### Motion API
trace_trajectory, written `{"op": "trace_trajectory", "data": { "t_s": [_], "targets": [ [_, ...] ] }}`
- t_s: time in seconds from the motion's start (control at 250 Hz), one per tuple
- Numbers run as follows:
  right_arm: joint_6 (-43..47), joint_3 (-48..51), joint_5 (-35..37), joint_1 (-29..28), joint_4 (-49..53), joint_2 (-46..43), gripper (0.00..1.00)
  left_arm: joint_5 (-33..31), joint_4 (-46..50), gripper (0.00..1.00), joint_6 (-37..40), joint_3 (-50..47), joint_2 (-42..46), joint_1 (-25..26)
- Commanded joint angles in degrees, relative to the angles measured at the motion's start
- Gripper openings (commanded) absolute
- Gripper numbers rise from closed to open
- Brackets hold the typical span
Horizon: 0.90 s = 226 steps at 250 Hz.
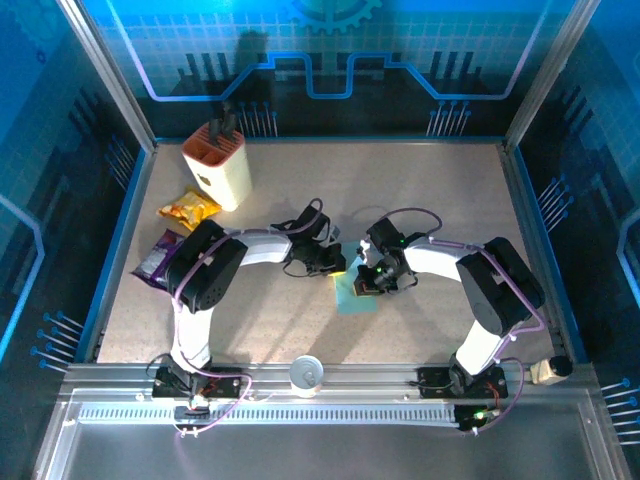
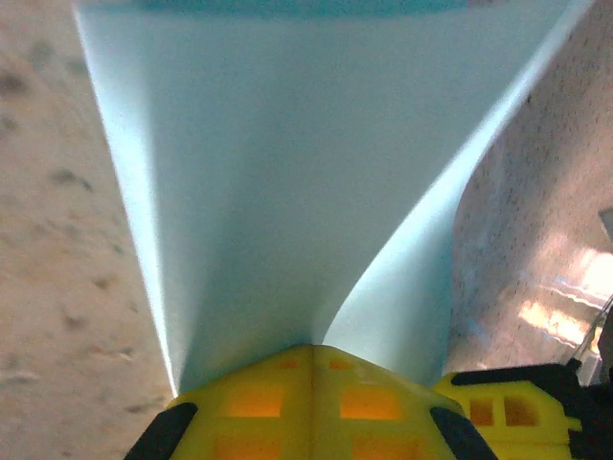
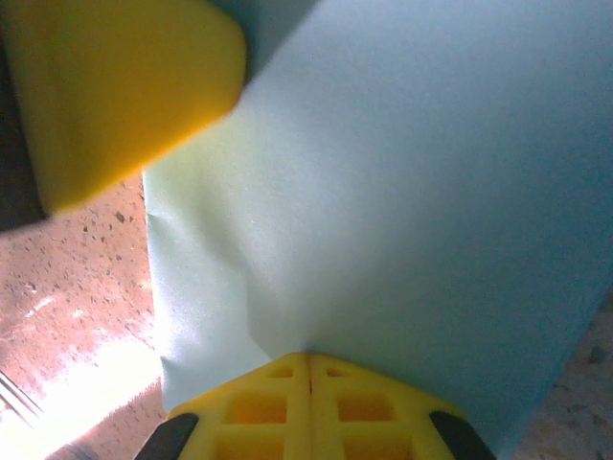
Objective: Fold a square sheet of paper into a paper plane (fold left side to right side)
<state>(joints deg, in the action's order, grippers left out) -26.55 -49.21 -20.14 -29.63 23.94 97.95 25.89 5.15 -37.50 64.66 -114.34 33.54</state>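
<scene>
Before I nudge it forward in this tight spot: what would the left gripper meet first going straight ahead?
Probably the square sheet of paper spreading ahead, which the left gripper pinches.

square sheet of paper (image 1: 356, 292): plain light blue, uniform; paler and greenish where the light strikes it
left tool (image 2: 311, 350): yellow fingers, orange-lit square recesses, black corners
right tool (image 3: 308, 356): yellow fingers, orange-lit square recesses, black corners
tabletop (image 1: 420, 200): beige with fine dark speckles
knife block (image 1: 222, 175): cream body, orange top
yellow snack packet (image 1: 188, 209): yellow with orange patches
purple snack packet (image 1: 158, 258): dark purple
arms (image 1: 440, 262): white links, black joints, lilac cables
enclosure walls (image 1: 400, 40): blue, with a pale grid and a circuit-line pattern
</scene>
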Motion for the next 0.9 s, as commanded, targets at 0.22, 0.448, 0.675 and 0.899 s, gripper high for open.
{"op": "trace_trajectory", "data": {
  "t_s": [0.22,0.448,0.675,0.899],
  "targets": [
    [0.0,3.3,12.7,-0.3,5.6,4.4,0.00,-5.3,3.2,0.00,2.8,5.8,-4.8,-5.2],
    [0.0,3.3,12.6,-0.3,5.7,4.3,0.00,-5.8,3.9,0.00,3.3,9.5,-7.2,-6.6],
    [-0.2,3.3,12.6,-0.3,5.5,4.5,0.00,-6.2,5.0,0.00,3.8,12.8,-9.6,-8.0],
    [-0.5,3.5,12.4,-0.3,5.4,4.5,0.00,-6.4,6.5,0.00,4.4,16.0,-11.7,-9.2]
  ]
}}
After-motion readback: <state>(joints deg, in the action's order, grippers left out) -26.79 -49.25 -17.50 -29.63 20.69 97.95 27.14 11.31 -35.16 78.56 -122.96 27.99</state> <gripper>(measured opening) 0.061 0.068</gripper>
